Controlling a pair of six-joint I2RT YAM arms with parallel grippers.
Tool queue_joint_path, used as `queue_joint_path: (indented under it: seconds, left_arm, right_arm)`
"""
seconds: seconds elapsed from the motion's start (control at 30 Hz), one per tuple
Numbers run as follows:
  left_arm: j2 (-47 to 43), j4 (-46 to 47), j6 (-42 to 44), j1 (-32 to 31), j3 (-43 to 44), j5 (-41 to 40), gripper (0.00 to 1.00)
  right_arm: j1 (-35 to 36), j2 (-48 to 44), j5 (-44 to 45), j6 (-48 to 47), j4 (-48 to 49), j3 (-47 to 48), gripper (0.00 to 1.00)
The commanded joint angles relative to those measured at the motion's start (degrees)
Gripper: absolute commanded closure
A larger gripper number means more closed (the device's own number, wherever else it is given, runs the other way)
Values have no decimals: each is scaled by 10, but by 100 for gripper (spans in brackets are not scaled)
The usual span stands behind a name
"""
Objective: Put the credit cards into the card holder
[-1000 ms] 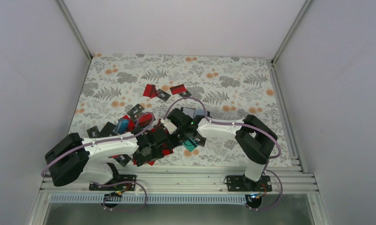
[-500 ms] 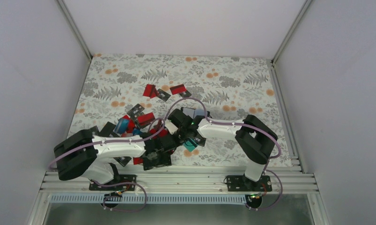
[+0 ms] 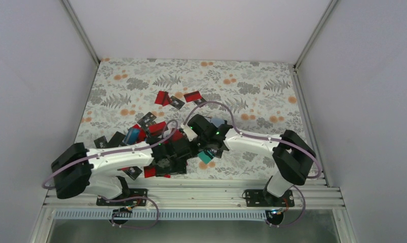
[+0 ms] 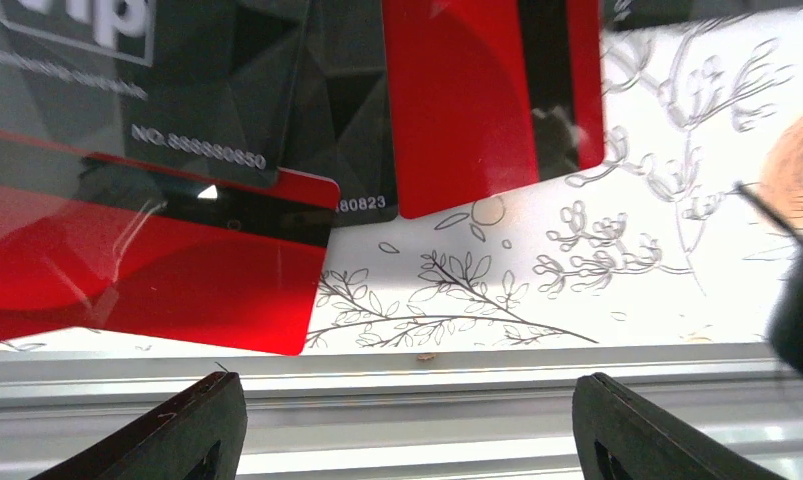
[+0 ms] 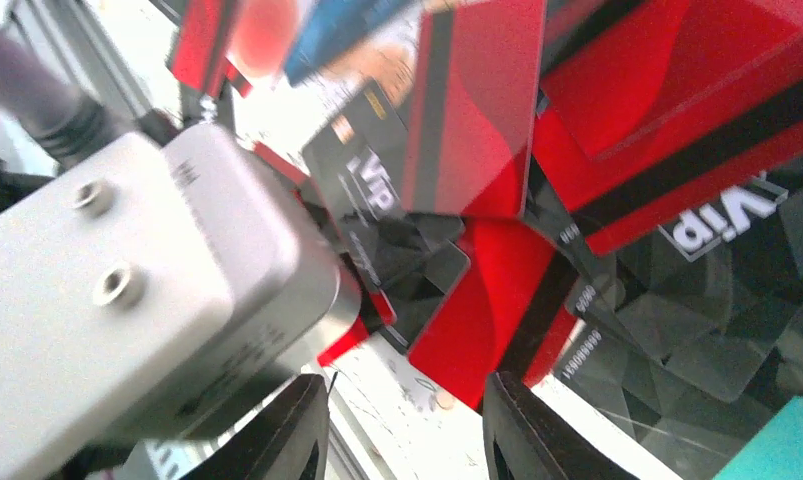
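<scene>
The left end effector (image 4: 407,400) had its fingers wide apart, with nothing between them. The credit cards (image 4: 487,100), red and black, lay just ahead of it on the tabletop (image 4: 597,250). The right end effector (image 5: 405,400) was partly apart and empty too, with cards piled just ahead. The white left arm (image 5: 127,300) crowded close beside it. I could not tell which black thing was the card holder.

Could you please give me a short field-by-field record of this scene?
left gripper: open, empty, facing red and black credit cards at the table's near edge
right gripper: open, nothing between the fingers, over overlapping cards
card holder: cannot be picked out among the dark cards
table: floral cloth, cards scattered and piled mid-left
</scene>
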Motion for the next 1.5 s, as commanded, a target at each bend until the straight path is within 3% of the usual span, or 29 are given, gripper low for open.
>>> queue_joint_path:
  seconds: [0.0, 0.3, 0.47, 0.77, 1.2, 1.47]
  left_arm:
    - [-58, -7, 56, 46, -26, -30, 18]
    - [-99, 27, 148, 184, -101, -31, 14]
    - [-86, 69, 178, 215, -134, -13, 12]
    - [-97, 99, 185, 191, -153, 45, 14]
    - [-67, 143, 144, 108, -159, 34, 16]
    - [-17, 179, 162, 87, -136, 21, 18]
  right_arm:
    - [1, -31, 2, 22, 22, -13, 58]
    - [2, -48, -5, 52, 28, -37, 58]
    - [2, -53, -7, 62, 25, -48, 58]
    - [2, -76, -5, 87, 22, -65, 58]
    - [54, -111, -43, 337, 180, -184, 57]
    - [90, -86, -9, 390, 193, -196, 55]
